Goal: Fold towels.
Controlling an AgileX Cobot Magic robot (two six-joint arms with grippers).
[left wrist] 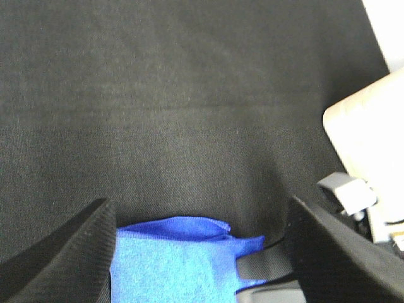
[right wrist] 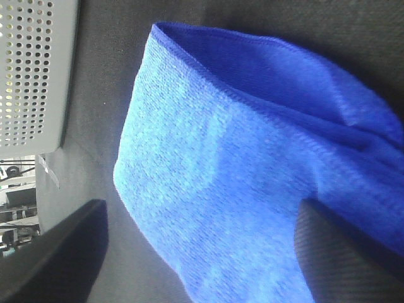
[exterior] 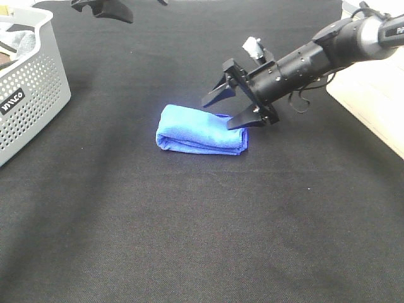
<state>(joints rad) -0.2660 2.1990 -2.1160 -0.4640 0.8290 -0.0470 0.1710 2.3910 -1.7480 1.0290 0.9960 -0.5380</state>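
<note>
Lying near the middle of the black cloth-covered table (exterior: 189, 240), the blue towel (exterior: 202, 130) is sitting folded into a compact, thick rectangle, with its layered edges showing along the near side and at the end toward the right arm. The right gripper (exterior: 233, 104) is hanging just over that end, its jaws standing wide apart and closing on nothing; one fingertip is appearing to graze the towel's corner, though the high view is not settling whether it is touching or only hovering above. The right wrist view is showing the towel (right wrist: 221, 170) filling the space between the two open fingers (right wrist: 60, 252), with the stitched edge curling along the far side. The left gripper (exterior: 104, 9) is staying out at the far edge of the table, well apart from the towel, and its own camera is showing its jaws spread wide and empty, with the towel (left wrist: 183, 259) lying beyond them. A perforated grey basket (exterior: 31, 95) is standing at the left side.

The towel is looking soft, light and limp, so it is likely going to sag and unfold if lifted by one layer. A pinch across all the stacked layers at a short end, or a hold on both ends at once, is probably the safer way to move it without undoing the folds.
</note>
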